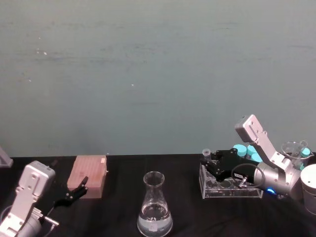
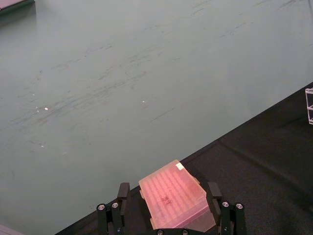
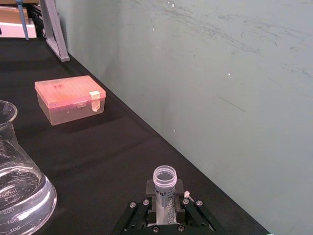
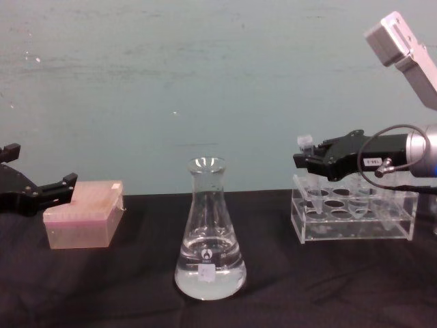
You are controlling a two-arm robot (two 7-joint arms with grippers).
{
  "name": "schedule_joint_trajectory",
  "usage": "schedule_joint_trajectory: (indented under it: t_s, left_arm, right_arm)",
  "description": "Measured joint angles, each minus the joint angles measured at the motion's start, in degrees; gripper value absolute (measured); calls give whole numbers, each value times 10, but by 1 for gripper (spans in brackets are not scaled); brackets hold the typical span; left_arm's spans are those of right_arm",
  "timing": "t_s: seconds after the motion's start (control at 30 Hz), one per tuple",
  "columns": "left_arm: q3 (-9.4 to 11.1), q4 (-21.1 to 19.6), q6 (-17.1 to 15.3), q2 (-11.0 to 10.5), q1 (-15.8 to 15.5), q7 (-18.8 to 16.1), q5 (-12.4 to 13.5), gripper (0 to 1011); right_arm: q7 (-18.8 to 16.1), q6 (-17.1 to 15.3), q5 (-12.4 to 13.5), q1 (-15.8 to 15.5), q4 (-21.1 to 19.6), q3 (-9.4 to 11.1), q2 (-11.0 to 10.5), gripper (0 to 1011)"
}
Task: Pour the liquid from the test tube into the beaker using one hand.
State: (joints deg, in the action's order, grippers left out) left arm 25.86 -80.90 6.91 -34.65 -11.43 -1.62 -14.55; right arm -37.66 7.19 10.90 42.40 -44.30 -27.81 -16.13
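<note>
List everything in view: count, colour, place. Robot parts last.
beaker: 1, clear glass flask holding clear liquid, table centre front.
test tube: 1, clear, upright in the right gripper, over the rack's left end.
tube rack: 1, clear acrylic, table right.
capped tubes: several, turquoise caps, behind the rack.
tip box: 1, pink translucent, table left.
table cover: 1, black.
wall: grey-green, behind the table.
right gripper: black, shut on the test tube, above the rack.
left gripper: black, open, idle beside the tip box.
</note>
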Motion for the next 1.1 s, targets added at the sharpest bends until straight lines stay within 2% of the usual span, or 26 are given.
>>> schedule_joint_trajectory:
  t_s: [0.2,0.3,0.33,0.5,0.57,0.6,0.63,0.73,0.77,0.87,1.0,1.1]
  left_arm:
    - [0,0,0,0,0,0,0,1000]
    - [0,0,0,0,0,0,0,1000]
    - [0,0,0,0,0,0,0,1000]
    - [0,0,0,0,0,0,0,1000]
    - [0,0,0,0,0,0,0,1000]
    - [0,0,0,0,0,0,0,1000]
    - [0,0,0,0,0,0,0,1000]
    - [0,0,0,0,0,0,0,1000]
    - [0,0,0,0,0,0,0,1000]
    - [0,0,0,0,0,0,0,1000]
    - [0,0,0,0,0,0,0,1000]
    - [0,0,0,0,0,0,0,1000]
  right_arm:
    - [1,-1,0,0,0,0,0,199]
    - [1,-1,0,0,0,0,0,230]
    - [1,-1,0,0,0,0,0,282]
    - [1,-1,0,0,0,0,0,410]
    - [1,-1,0,0,0,0,0,512]
    - [1,-1,0,0,0,0,0,512]
    - [1,-1,0,0,0,0,0,594]
    - [1,-2,0,0,0,0,0,628]
    - [1,-2,0,0,0,0,0,715]
    - [2,-2,0,0,0,0,0,768]
    - [2,-2,0,0,0,0,0,916]
    - [2,-2,0,0,0,0,0,963]
